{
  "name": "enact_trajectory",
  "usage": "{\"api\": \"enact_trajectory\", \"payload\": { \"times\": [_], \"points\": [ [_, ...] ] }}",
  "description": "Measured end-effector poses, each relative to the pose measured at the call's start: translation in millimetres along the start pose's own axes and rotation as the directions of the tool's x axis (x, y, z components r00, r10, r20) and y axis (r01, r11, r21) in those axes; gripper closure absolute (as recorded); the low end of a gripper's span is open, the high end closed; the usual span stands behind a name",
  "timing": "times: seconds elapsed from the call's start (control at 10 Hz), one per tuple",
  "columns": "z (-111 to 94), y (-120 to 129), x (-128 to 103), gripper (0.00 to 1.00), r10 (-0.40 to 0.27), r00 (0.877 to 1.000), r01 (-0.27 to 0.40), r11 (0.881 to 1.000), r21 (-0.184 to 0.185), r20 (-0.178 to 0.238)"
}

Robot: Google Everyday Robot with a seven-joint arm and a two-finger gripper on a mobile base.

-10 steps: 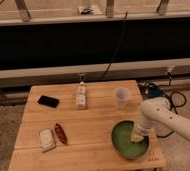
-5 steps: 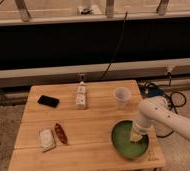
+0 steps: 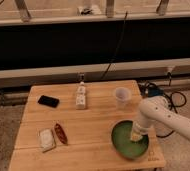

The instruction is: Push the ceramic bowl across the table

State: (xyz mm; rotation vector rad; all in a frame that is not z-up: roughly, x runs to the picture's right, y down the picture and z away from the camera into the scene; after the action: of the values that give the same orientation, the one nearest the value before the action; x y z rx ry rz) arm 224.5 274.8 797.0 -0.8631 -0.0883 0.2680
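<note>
We take the ceramic bowl (image 3: 130, 140) as our landmark: it sits on the table (image 3: 88, 120) at the near right corner, its rim close to both the front and the right edge. The gripper (image 3: 136, 135) reaches down from the white arm (image 3: 160, 115) into the right half of the bowl, with its fingers closed on something small; the tip appears to rest on or just above the inner surface. We judge the contact step to be in hand and the push itself not yet carried far, since the bowl lies at one end of the table with most of the top open to its left. The next move calls for a steady sideways drive against the inner wall, leftward and away from the two nearby edges, keeping downward pressure light so the bowl slides rather than tips. A translucent cup (image 3: 121, 96) stands behind the bowl, a power strip (image 3: 81, 97) and a dark phone (image 3: 48, 101) lie farther back and left, and two small packets (image 3: 53, 137) lie well to the left, in the likely path. The fingertips themselves are hard to make out against the glaze, the arm hides the bowl's right rim, and the arm's base is cut off.
</note>
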Motion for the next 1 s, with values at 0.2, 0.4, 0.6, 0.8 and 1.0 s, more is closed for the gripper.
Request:
{"api": "enact_trajectory", "payload": {
  "times": [0.2,0.4,0.6,0.8,1.0],
  "points": [
    [-1.3,-1.3,-3.9,0.96,-0.003,1.0,0.003,1.0,0.0,0.002],
    [-2.5,-0.8,-3.3,0.96,-0.004,1.0,0.004,1.0,-0.002,0.001],
    [-2.0,-2.9,-3.6,0.96,-0.003,1.0,0.003,1.0,-0.002,0.001],
    [0.1,-8.4,-9.8,0.96,-0.009,1.0,0.009,1.0,-0.001,0.002],
    [-2.8,-8.4,-9.4,0.96,-0.008,1.0,0.008,1.0,-0.001,0.002]
  ]
}}
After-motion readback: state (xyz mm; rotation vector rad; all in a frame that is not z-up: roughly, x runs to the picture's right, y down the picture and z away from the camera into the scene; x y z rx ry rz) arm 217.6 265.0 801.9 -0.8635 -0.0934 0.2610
